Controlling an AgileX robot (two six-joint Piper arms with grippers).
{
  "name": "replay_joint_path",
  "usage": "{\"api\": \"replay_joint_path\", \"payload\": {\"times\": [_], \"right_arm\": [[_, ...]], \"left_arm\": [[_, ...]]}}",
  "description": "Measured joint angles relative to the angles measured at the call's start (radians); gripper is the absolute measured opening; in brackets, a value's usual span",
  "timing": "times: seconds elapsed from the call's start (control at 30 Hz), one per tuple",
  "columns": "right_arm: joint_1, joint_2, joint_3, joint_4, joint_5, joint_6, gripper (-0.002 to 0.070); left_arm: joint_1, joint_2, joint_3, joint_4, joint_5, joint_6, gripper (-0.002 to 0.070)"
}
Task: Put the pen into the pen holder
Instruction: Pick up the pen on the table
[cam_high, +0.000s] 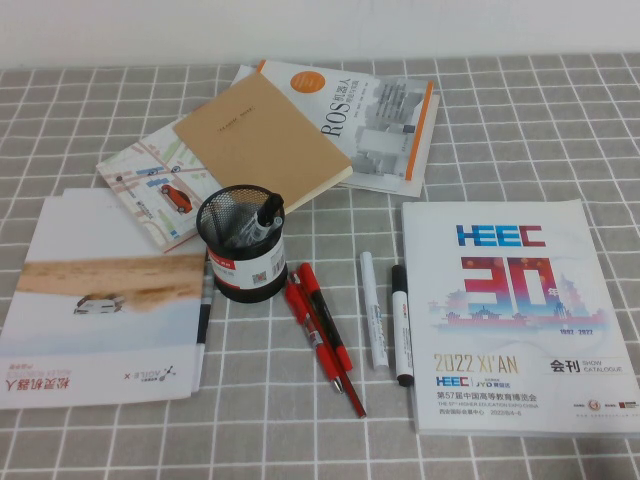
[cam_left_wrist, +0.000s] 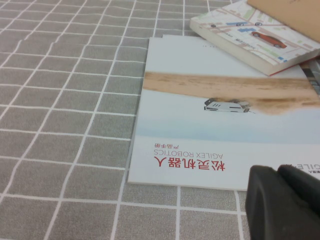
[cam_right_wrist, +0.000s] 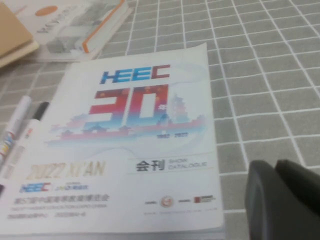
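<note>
High view: pen between red pens and black-capped marker.

Grey checked tablecloth: woven cloth, matt. Pen holder: black wire mesh, paper label on its side. Pen: smooth white plastic, slight sheen. Catalogue: glossy printed paper cover. Brown notebook: matt kraft paper. Left gripper and right gripper: matt black plastic at frame edge.
</note>
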Motion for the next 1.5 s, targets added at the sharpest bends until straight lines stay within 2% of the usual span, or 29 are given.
{"api": "replay_joint_path", "payload": {"times": [0.1, 0.2, 0.43, 0.53, 0.77, 1.07, 1.27, 1.5], "right_arm": [[0.0, 0.0, 0.0, 0.058, 0.0, 0.0, -0.0013], [0.0, 0.0, 0.0, 0.191, -0.021, 0.0, -0.0013], [0.0, 0.0, 0.0, 0.745, -0.071, 0.0, -0.0013], [0.0, 0.0, 0.0, 0.879, -0.088, 0.0, -0.0013], [0.0, 0.0, 0.0, 0.907, -0.09, -0.002, -0.0013], [0.0, 0.025, -0.028, 0.898, -0.029, -0.16, -0.0013], [0.0, 0.259, -0.273, 0.803, 0.091, -0.315, -0.0013], [0.0, 0.668, -0.612, 0.602, 0.334, -0.352, -0.0013]], "left_arm": [[0.0, 0.0, 0.0, 0.0, 0.0, 0.0, -0.0003], [0.0, 0.0, 0.0, 0.0, 0.0, 0.0, -0.0003], [0.0, 0.0, 0.0, 0.0, 0.0, 0.0, -0.0003], [0.0, 0.0, 0.0, 0.0, 0.0, 0.0, -0.0003], [0.0, 0.0, 0.0, 0.0, 0.0, 0.0, -0.0003], [0.0, 0.0, 0.0, 0.0, 0.0, 0.0, -0.0003], [0.0, 0.0, 0.0, 0.0, 0.0, 0.0, -0.0003], [0.0, 0.0, 0.0, 0.0, 0.0, 0.0, -0.0003]]}}
